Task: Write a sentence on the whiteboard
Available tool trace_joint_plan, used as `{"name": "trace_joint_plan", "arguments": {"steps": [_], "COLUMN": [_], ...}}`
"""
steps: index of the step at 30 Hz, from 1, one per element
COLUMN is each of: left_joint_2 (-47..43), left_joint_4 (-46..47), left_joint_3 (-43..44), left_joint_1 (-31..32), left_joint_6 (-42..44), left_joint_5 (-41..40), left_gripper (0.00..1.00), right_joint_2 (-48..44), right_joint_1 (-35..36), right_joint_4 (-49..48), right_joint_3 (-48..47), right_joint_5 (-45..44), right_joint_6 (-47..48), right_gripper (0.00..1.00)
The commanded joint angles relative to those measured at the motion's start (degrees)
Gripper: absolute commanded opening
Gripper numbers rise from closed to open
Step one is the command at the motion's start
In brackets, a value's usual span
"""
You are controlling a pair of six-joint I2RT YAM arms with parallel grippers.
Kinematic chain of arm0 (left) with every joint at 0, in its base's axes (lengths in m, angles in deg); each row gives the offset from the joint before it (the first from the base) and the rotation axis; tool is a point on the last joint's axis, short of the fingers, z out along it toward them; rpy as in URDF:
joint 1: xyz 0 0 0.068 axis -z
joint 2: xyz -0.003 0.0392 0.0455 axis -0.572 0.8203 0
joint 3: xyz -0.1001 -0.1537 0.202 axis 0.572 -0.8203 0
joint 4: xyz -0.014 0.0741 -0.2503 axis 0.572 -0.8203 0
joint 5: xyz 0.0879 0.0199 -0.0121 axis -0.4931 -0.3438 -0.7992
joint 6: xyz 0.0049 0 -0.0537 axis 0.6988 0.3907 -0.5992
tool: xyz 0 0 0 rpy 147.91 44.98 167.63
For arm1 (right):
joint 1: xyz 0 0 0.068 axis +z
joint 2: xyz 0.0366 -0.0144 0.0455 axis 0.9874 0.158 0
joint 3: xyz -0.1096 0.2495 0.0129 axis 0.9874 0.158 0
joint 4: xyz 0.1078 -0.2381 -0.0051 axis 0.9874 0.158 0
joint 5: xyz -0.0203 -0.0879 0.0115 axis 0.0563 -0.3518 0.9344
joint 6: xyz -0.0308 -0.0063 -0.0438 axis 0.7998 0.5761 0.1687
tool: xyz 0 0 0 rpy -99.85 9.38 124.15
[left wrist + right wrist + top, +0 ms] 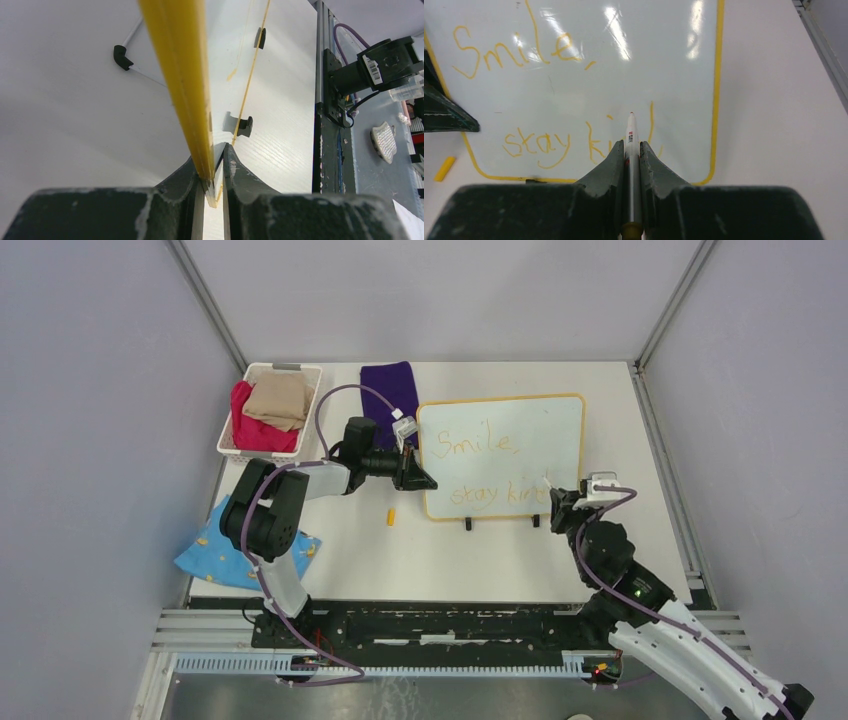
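The whiteboard (540,430) stands tilted on two black feet, and my left gripper (415,478) is shut on its left yellow frame edge (180,75). In the left wrist view the fingers (235,170) pinch that edge. The sentence (480,445) reads "Smile," with "stay kin" and one more tall stroke below (536,145). My right gripper (553,495) is shut on a white marker (631,135). The marker tip points at the board beside that stroke, at the end of the lower line.
A small yellow cap (391,517) lies on the table left of the board's feet. A white basket (228,425) with red and tan cloths sits at the back left. A purple cloth (390,388) lies by the board's back left corner, a blue one (240,550) by the left arm.
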Motion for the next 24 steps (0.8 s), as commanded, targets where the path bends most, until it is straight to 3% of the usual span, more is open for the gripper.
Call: {"name": "trace_joint_plan", "arguments": {"steps": [1,9,24], "left_joint_2": [5.09,4.93,5.02], "left_joint_4": [-9.93,-9.93,-10.06], "left_joint_3": [-2.64,-2.81,-2.68], "left_joint_1": [2.44,2.64,2.72], "left_joint_6": [8.08,8.1,8.14], "left_joint_5": [-14.54,-14.84,-15.01], "left_gripper": [0.02,0.02,0.02], "right_joint_2": [-0.44,-0.57,-3.41], "right_joint_1": [-0.19,-0.22,-0.23], "right_joint_4": [10.73,16.54,9.86], "right_joint_3": [-0.64,2.09,5.86], "right_joint_5": [-8.23,-12.14,-9.21], "right_joint_6": [-6.43,-16.19,-13.89], "right_gripper": [0.0,0.0,0.0]}}
